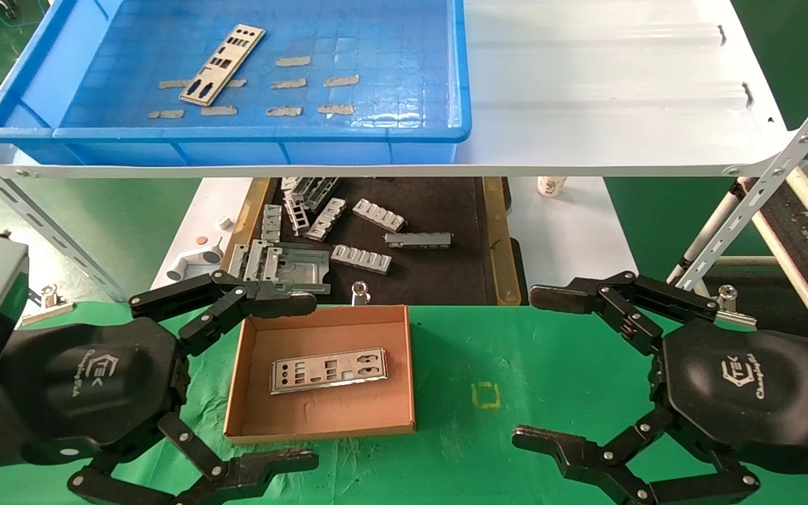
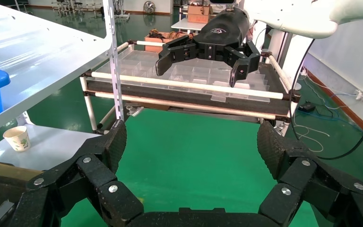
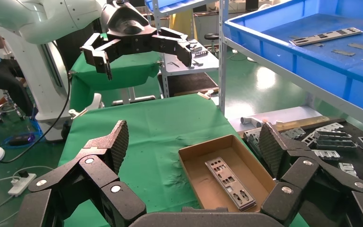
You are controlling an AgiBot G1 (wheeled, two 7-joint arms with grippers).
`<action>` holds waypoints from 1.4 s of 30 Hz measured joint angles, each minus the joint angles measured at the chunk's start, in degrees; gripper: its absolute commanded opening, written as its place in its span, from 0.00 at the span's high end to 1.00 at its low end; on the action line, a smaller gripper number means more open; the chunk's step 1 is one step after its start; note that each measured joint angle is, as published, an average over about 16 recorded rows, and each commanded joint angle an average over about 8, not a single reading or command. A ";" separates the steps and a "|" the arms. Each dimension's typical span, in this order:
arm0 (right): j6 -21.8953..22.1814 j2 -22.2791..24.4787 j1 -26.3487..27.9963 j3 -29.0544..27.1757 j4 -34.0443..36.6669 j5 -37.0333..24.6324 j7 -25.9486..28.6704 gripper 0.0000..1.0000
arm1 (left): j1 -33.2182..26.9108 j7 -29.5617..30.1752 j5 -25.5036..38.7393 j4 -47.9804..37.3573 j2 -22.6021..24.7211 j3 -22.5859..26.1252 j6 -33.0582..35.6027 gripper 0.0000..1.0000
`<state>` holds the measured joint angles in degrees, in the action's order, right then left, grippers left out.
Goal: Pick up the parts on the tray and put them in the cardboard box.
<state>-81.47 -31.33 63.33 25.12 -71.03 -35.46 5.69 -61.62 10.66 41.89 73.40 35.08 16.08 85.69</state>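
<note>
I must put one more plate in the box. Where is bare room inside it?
In the box, bare floor lies on both long sides of the plate already there, toward the near and far walls. The left pincer and right pincer flank the box, both open and empty.

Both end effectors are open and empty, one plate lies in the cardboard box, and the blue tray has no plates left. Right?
Not quite. The blue tray still holds one plate, as the head view shows. The rest stands: left end effector and right end effector are open and empty, and one plate lies in the cardboard box.
</note>
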 measured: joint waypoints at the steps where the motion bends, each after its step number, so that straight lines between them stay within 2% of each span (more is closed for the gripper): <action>1: 0.00 0.00 0.00 0.00 0.00 0.00 0.00 0.00 | 0.00 0.00 0.00 0.00 0.00 0.00 0.00 0.00; 42: 0.00 0.00 0.00 0.00 0.00 0.00 0.00 0.00 | 0.00 0.00 0.00 0.00 0.00 0.00 0.00 0.00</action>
<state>-81.47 -31.33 63.33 25.12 -71.03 -35.46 5.69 -61.62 10.66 41.89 73.40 35.08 16.08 85.69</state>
